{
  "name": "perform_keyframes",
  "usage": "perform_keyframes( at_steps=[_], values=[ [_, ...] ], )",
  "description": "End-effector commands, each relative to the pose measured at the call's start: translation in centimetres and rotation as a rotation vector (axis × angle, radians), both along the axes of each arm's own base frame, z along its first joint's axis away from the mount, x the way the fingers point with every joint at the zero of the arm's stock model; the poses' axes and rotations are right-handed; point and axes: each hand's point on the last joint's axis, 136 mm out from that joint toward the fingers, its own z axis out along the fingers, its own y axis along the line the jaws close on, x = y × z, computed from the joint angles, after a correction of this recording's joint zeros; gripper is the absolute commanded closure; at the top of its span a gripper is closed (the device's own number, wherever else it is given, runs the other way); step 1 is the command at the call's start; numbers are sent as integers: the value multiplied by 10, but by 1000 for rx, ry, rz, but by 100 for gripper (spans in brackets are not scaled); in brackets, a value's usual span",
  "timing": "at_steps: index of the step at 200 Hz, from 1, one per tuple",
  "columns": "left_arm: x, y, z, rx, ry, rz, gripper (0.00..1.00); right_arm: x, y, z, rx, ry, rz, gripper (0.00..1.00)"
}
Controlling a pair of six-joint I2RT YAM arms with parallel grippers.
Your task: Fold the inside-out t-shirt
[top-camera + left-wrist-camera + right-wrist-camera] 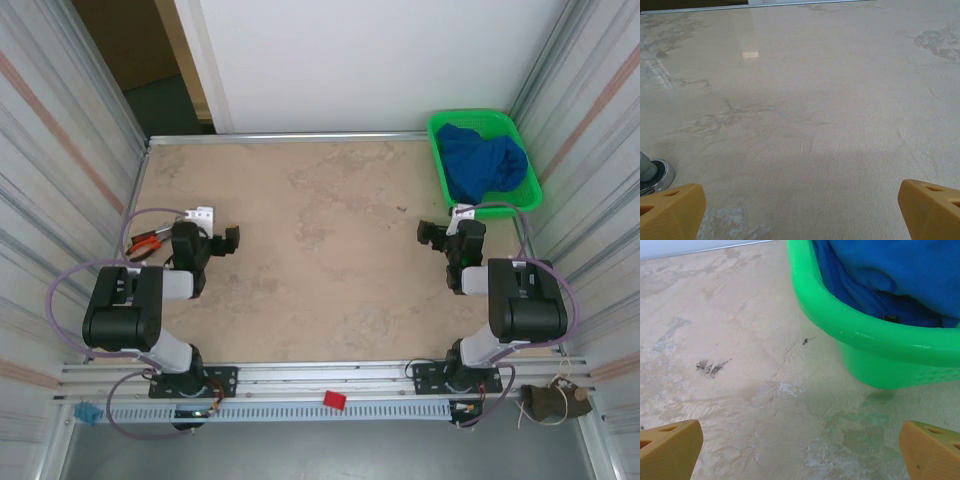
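1. The t-shirt (pixel 482 165) lies bunched in a blue heap inside the basket (pixel 533 192), and its folds reach up to the basket's rim.
2. The right gripper (pixel 438 235) sits near the basket, just off its near-left corner. It is released, with the jaws spread wide and only the table (pixel 320 290) between them.
3. The left gripper (pixel 222 241) is well apart from the basket, far to its left across the table. It is also released, spread wide and holding nothing.
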Motion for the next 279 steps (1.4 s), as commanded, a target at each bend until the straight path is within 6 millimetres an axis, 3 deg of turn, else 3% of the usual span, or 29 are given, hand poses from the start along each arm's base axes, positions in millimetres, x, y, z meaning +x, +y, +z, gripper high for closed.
perform_keyframes(
  at_steps=[1, 205, 222, 240, 256, 279],
  values=[
    [4, -2, 12, 11, -37, -19, 1, 4, 2, 8, -16, -18, 20, 1],
    [4, -1, 13, 20, -39, -3, 1, 4, 1, 10, -1, -25, 23, 1],
    [6, -5, 18, 24, -35, -28, 1, 5, -2, 27, -4, -15, 4, 1],
    [7, -2, 35, 40, -7, 8, 1, 3, -9, 61, -4, -7, -58, 1],
    [7, 12, 58, 42, 33, 120, 1, 1, -21, 114, 70, -95, -150, 1],
    [1, 5, 105, -38, 52, 177, 1, -9, -59, 185, 307, -175, -444, 1]
  ],
)
